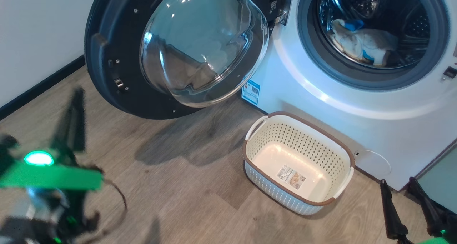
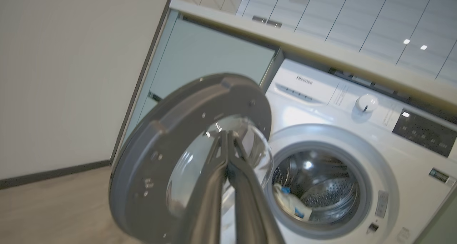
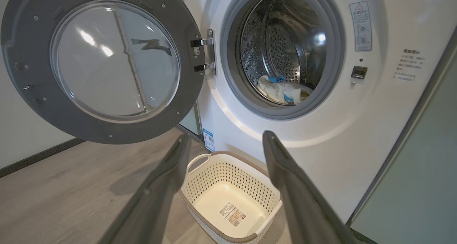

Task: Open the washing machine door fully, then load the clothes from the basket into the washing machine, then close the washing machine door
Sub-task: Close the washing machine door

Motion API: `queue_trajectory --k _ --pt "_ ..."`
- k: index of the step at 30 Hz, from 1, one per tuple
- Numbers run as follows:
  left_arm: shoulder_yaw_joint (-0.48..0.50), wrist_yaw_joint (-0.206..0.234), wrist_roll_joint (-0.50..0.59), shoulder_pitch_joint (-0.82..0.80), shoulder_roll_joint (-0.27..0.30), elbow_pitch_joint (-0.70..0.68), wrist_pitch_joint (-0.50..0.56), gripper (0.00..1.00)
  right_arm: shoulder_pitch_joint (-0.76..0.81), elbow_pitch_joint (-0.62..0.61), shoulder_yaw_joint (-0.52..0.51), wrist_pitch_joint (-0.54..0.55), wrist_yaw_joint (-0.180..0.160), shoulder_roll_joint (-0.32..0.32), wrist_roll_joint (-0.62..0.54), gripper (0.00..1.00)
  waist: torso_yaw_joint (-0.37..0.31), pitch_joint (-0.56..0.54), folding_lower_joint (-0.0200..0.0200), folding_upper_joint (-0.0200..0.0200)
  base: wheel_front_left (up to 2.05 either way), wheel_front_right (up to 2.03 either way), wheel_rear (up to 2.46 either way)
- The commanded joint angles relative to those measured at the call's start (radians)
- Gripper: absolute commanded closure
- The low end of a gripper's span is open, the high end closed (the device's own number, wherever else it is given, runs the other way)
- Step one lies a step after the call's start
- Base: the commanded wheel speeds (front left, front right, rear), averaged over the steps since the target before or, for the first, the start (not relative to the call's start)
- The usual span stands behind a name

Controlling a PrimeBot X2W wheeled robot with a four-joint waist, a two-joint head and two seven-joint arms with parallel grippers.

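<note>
Door swung wide, clothes in the drum, basket on the floor.

In the head view the left claw is blurred at 8 o'clock, and its wrist view shows its fingers pressed together with nothing between them, their tips in front of the door glass; I cannot tell whether they touch it. The right claw sits at 4 o'clock with its fingers spread wide and holding nothing. The basket stands on the wooden floor at 5 o'clock, just in front of the washing machine, a label on its bottom. Beyond, the door hangs open at 11 o'clock. The clothes, pale with a blue piece, lie in the drum at 1 o'clock.
</note>
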Motion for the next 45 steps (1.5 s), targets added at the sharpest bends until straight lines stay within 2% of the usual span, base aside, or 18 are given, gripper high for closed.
queue_trajectory --k 1,5,9,16,21,22,29,34,38,45 --pt "0.066 -0.019 -0.025 -0.086 0.036 -0.040 -0.005 1.00 -0.039 -0.042 0.019 0.005 -0.003 -0.018 -0.007 0.00 0.001 0.004 0.0000 0.0000 0.00 0.00 0.00" --pt "0.127 -0.078 -0.134 -0.217 0.081 -0.024 0.022 1.00 -0.051 -0.052 0.022 0.017 -0.003 -0.018 -0.017 0.00 0.001 0.017 0.0000 0.0000 0.00 0.00 0.00" --pt "0.161 -0.121 -0.284 -0.366 0.117 0.064 0.092 1.00 -0.053 -0.061 0.024 0.024 -0.003 -0.018 -0.023 0.00 0.001 0.028 0.0000 0.0000 0.00 0.00 0.00" --pt "0.206 -0.156 -0.508 -0.571 0.193 0.336 0.242 1.00 -0.048 -0.085 0.026 0.044 -0.003 -0.018 -0.039 0.00 -0.022 0.054 0.0000 0.0000 0.00 0.00 0.00" --pt "0.235 -0.172 -0.658 -0.674 0.223 0.537 0.354 1.00 -0.048 -0.111 0.031 0.066 -0.003 -0.018 -0.063 0.00 -0.042 0.078 0.0000 0.0000 0.00 0.00 0.00" --pt "0.235 -0.172 -0.658 -0.674 0.223 0.537 0.354 1.00 -0.048 -0.111 0.031 0.066 -0.003 -0.018 -0.063 0.00 -0.042 0.078 0.0000 0.0000 0.00 0.00 0.00" --pt "0.292 -0.182 -0.789 -0.783 0.235 0.787 0.428 1.00 -0.052 -0.142 0.044 0.099 -0.003 -0.029 -0.082 0.00 -0.072 0.103 0.0000 0.0000 0.00 0.00 0.00" --pt "0.292 -0.185 -0.787 -0.827 0.258 0.914 0.440 1.00 -0.050 -0.169 0.048 0.124 -0.003 -0.048 -0.084 0.00 -0.086 0.128 0.0000 0.0000 0.00 0.00 0.00" --pt "0.291 -0.187 -0.782 -0.858 0.263 0.963 0.439 1.00 -0.055 -0.196 0.043 0.143 -0.003 -0.064 -0.086 0.00 -0.097 0.157 0.0000 0.0000 0.00 0.00 0.00" --pt "0.287 -0.187 -0.781 -0.874 0.251 0.961 0.449 1.00 -0.060 -0.233 0.040 0.169 -0.003 -0.088 -0.084 0.00 -0.120 0.213 0.0000 0.0000 0.00 0.00 0.00"
